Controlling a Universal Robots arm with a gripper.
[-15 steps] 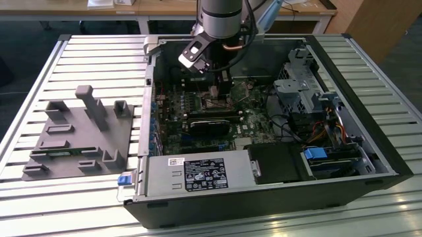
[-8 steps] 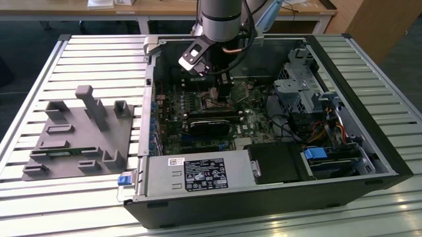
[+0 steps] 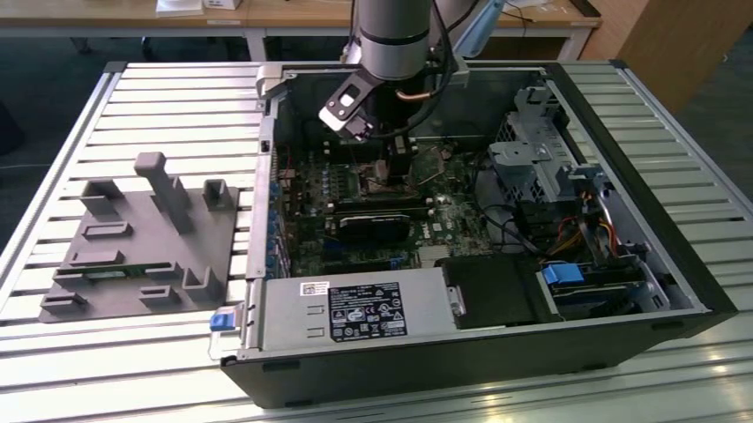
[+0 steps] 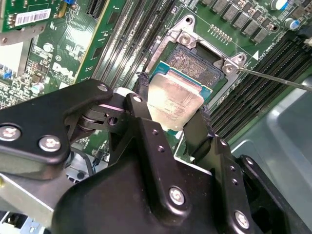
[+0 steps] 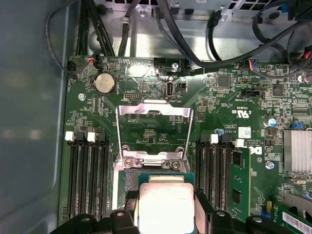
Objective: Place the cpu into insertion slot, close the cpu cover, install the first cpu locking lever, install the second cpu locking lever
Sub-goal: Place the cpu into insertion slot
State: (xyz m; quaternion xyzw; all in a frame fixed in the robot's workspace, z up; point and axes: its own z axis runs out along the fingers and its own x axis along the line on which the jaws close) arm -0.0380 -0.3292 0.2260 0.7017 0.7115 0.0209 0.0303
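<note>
My gripper (image 4: 173, 104) is shut on the cpu (image 4: 176, 95), a flat square chip with a silver-grey top and a green rim, held by two black fingers (image 4: 141, 92) at opposite edges. The chip hangs over the near part of the insertion slot (image 4: 196, 61), whose dark pin field shows beyond it; whether they touch I cannot tell. In the first wrist view the cpu (image 5: 165, 204) sits in the gripper (image 5: 165, 210), and the silvery cpu cover (image 5: 153, 110) stands flipped open behind the socket. A thin locking lever (image 4: 273, 78) sticks out beside the socket. The exterior view has the gripper (image 3: 379, 145) low inside the computer case.
Long black memory slots (image 5: 87, 180) flank the socket, one with a green module (image 5: 240, 180). Black cables (image 5: 195, 44) run along the case wall. The case (image 3: 659, 229) holds a drive cage (image 3: 541, 150) and a power supply (image 3: 353, 313). A grey fixture (image 3: 141, 238) lies on the exterior view's left.
</note>
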